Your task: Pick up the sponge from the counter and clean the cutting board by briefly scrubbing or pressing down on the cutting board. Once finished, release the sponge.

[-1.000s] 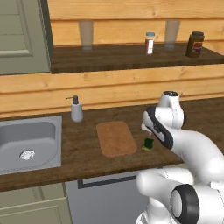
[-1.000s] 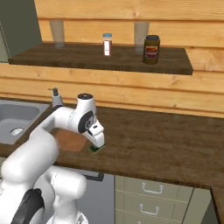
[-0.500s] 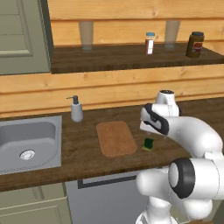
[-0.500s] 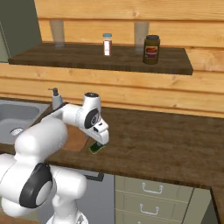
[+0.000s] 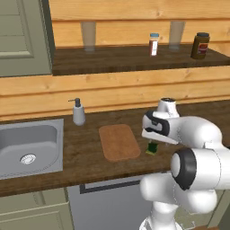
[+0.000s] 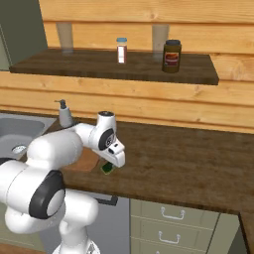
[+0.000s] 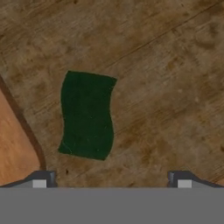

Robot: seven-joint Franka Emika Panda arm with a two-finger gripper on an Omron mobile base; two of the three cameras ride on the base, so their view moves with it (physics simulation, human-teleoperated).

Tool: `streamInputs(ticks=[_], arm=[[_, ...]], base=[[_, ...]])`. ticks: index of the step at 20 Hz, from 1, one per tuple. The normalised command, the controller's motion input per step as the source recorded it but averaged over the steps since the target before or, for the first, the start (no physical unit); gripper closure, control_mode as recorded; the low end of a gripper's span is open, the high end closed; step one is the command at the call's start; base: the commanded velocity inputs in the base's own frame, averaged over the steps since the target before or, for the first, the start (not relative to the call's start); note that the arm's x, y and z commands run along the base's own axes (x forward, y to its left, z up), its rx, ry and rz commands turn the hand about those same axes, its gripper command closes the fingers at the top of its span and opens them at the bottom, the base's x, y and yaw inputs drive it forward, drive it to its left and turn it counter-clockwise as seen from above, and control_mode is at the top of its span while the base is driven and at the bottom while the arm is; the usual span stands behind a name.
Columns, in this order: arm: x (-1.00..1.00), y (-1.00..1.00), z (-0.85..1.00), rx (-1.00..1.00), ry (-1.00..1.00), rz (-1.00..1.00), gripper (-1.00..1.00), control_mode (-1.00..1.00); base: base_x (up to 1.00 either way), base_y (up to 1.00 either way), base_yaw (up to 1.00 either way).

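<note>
**A rendered home kitchen in wood and steel**

This is a kitchen. A long dark wood-grain bench (image 5: 85, 152) runs along a wall of pale horizontal planks, with a steel sink (image 5: 28, 146) set into it at the left and a soap dispenser (image 5: 78, 112) standing just beside the basin. A cutting board (image 5: 119, 142) lies flat on the bench, a sponge (image 5: 152, 148) near its right edge. Above, a dark wooden shelf (image 6: 114, 64) carries glasses (image 5: 88, 36), a small spice bottle (image 6: 121, 50) and a dark jar (image 6: 171, 56). Below the bench on the right are grey-green drawers (image 6: 168, 223) with metal handles; a cabinet door (image 5: 20, 38) hangs upper left.
</note>
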Motion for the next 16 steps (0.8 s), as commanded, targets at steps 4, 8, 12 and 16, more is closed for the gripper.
streamInputs(ticks=[4,8,12,16], arm=[[0.22,0.0,-0.24,0.0,0.0,0.0,-1.0,-1.0],[0.27,0.0,-0.16,0.0,0.0,0.0,-1.0,-1.0],[0.24,0.0,-0.19,0.0,0.0,0.0,-1.0,-1.0],[0.04,0.0,-0.29,0.0,0.0,0.0,-1.0,-1.0]], base=[[0.0,0.0,0.0],[0.0,0.0,0.0],[0.0,0.0,0.0],[0.0,0.0,0.0]])
